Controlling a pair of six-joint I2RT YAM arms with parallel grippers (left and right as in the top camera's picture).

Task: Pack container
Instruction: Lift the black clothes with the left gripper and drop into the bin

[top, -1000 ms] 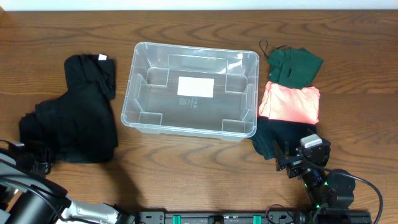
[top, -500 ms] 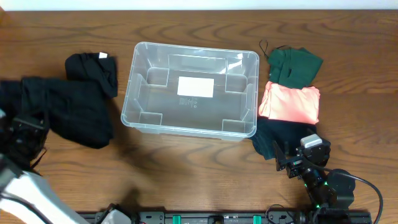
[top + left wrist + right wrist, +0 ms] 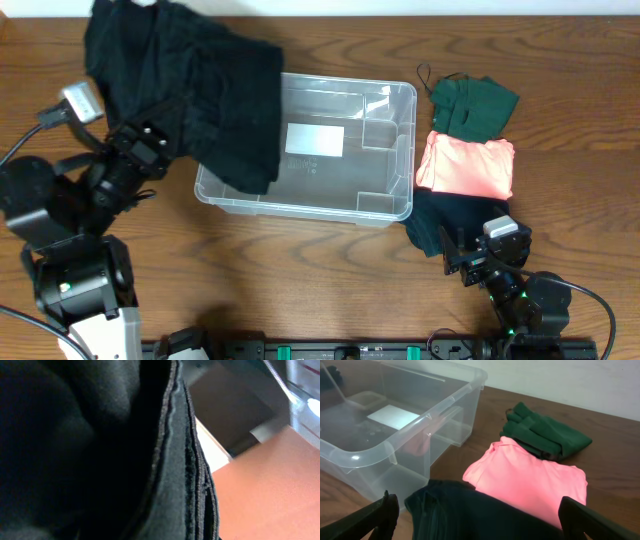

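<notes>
The left tool [image 3: 158, 138] is pinching the black clothes [image 3: 210, 90] over the container [image 3: 405, 150], so it should be moving right until everything is hanging inside.

Black garment [image 3: 205, 85] is no longer lying at the left of the table [image 3: 300, 260]. It now hangs lifted across the upper left of the frame, its lower edge draping over the left end of the container [image 3: 398, 150] and hiding that wall. Left gripper [image 3: 140, 150] has moved up from the lower-left corner to the upper left, gripping the cloth.
</notes>
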